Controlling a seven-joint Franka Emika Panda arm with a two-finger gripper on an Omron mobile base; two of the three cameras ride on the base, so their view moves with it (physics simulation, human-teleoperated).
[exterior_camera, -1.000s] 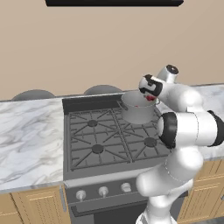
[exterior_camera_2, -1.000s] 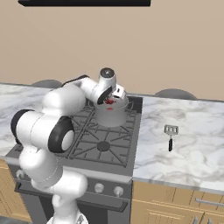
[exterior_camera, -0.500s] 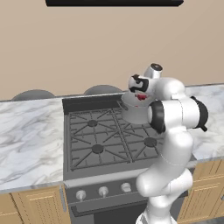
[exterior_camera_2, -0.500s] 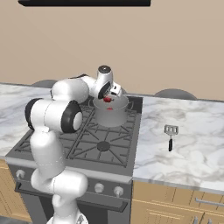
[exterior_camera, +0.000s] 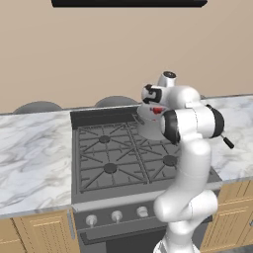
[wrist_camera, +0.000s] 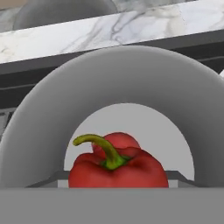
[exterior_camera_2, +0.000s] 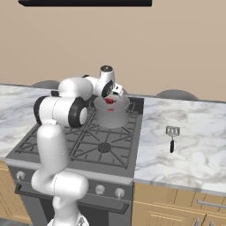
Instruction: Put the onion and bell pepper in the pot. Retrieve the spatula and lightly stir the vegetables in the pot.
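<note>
My gripper hangs just above the grey metal pot on the stove's back right burner, shut on the red bell pepper. The right base view shows the gripper holding the pepper at the pot's mouth. Down the hand view, the bell pepper, green stem up, sits between my fingertips over the pot's grey bottom. A black-handled spatula lies on the marble counter right of the stove. The onion is in the pot, behind the pepper.
The black gas stove has several grated burners and knobs along its front. Marble counter runs on both sides. Two dark rounded shapes sit by the wall behind the counter. A dark hood hangs overhead.
The arm has folded upright and its elbow has swung in. The gripper with the pepper has shifted slightly toward the pot's left side and stays over the pot.
</note>
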